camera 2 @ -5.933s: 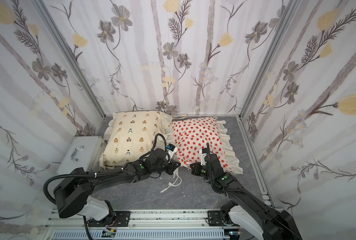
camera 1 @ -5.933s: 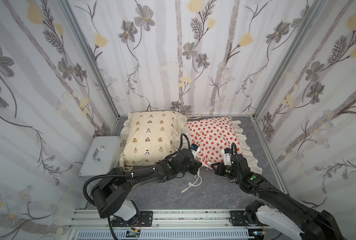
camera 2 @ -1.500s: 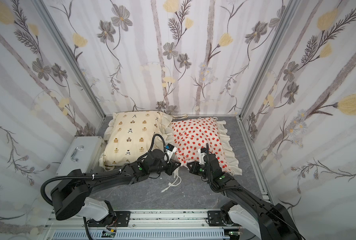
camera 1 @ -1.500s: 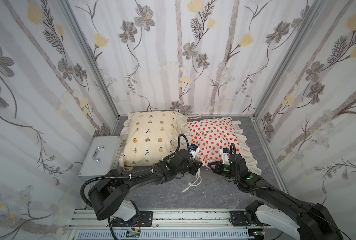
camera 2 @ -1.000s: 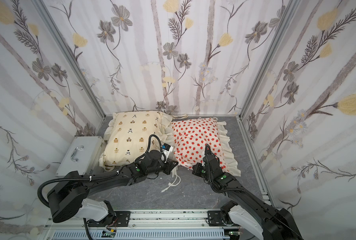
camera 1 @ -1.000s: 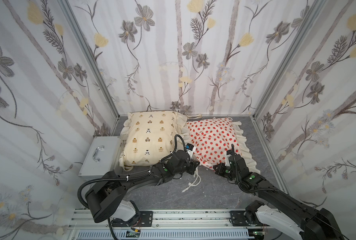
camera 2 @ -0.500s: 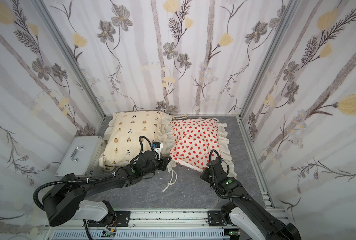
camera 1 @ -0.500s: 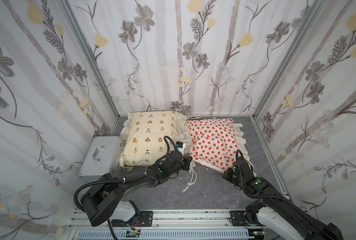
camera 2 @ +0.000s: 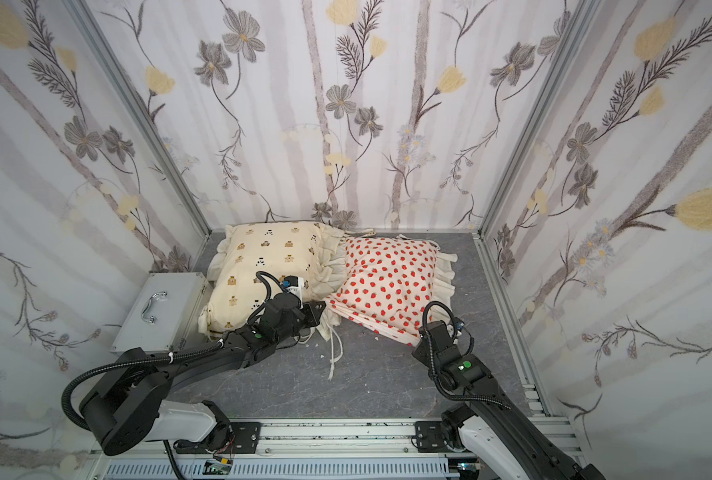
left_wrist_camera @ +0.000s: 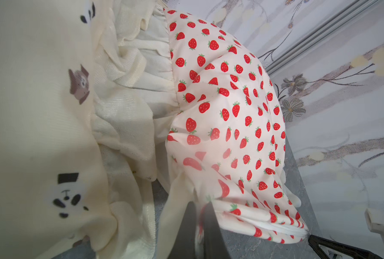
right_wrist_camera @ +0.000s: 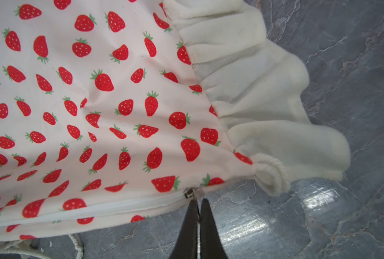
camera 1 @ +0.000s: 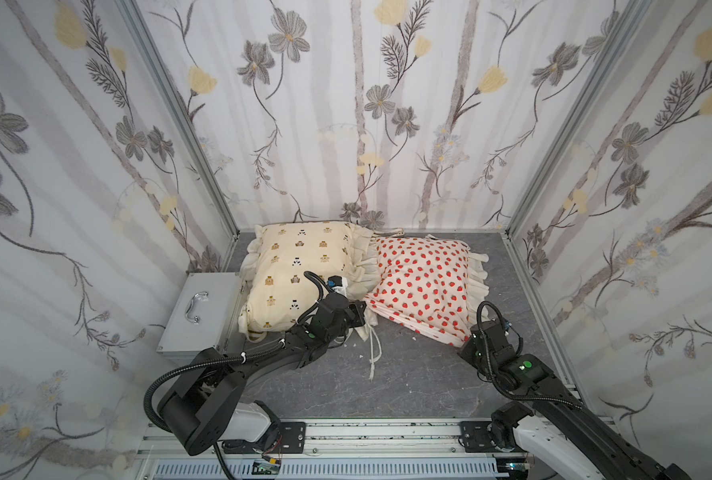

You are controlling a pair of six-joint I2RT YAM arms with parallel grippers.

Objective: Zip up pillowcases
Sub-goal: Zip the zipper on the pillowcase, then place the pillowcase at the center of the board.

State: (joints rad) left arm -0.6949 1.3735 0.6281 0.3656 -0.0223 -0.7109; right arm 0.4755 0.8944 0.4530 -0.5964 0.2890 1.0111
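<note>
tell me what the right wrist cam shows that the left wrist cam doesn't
Only the right wrist view shows the zipper pull at the strawberry pillowcase's corner, pinched in the shut right gripper.

Only the left wrist view shows the bear pillowcase, the left gripper shut on strawberry fabric, and the flowered wall.

Both show the strawberry pillowcase and the grey table.

Left arm (camera 1: 262, 363) and right arm (camera 1: 532, 376) are black, with white bases (camera 1: 248, 419) at the rail (camera 1: 387, 432), looped cables (camera 1: 153, 388), green dots (camera 1: 525, 366).
</note>
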